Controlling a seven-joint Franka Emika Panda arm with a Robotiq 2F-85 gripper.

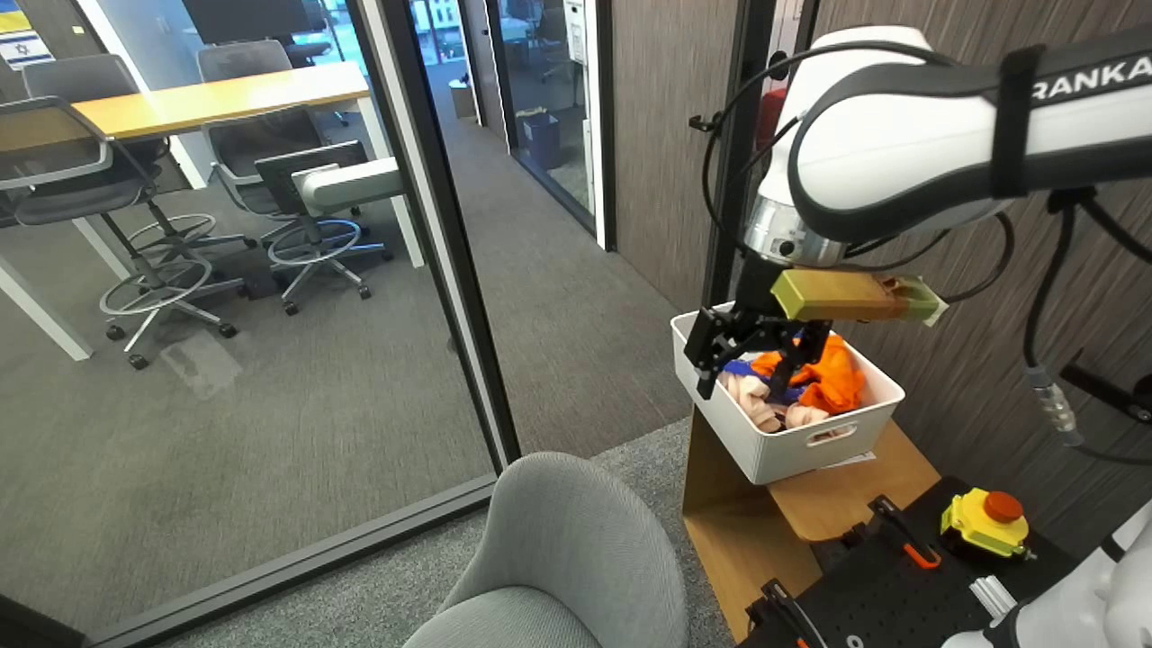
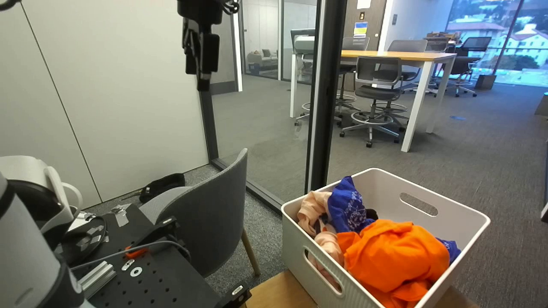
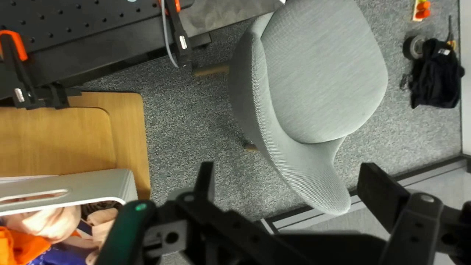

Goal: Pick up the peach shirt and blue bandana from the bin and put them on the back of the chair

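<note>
Peach shirt (image 1: 751,398), crumpled and pale, lies inside the white bin (image 1: 783,461) at the right of the frame in an exterior view. The bin rests on a wooden stand (image 1: 837,504), which presumably raises the cloth to a height that suits the arm. The grey chair (image 1: 585,522), lower middle, is near that stand, likely put there to keep the carry short. The gripper (image 1: 743,389) covers part of the bin here, though that seems only line of sight; its fingers are spread with nothing between them.

In an exterior view the blue bandana (image 2: 344,203) is in the bin at the lower right of the frame, bunched against the wall beside the peach shirt. An orange cloth (image 2: 398,256) lies over much of the heap, so lifting either wanted piece could drag it along. A blue patch shows at its right edge; whether that is bandana too, I cannot tell. The gripper hangs at the upper left, well apart from the bin.

In the wrist view the jaws stand wide at the bottom of the frame, the chair's curved back showing between and above them, the bin at lower left. Neither cloth is picked yet, I judge, so the next move calls for reaching over to the bin. A clamp (image 3: 179,35) at upper left probably keeps the black board (image 3: 88,33) fixed.
</note>
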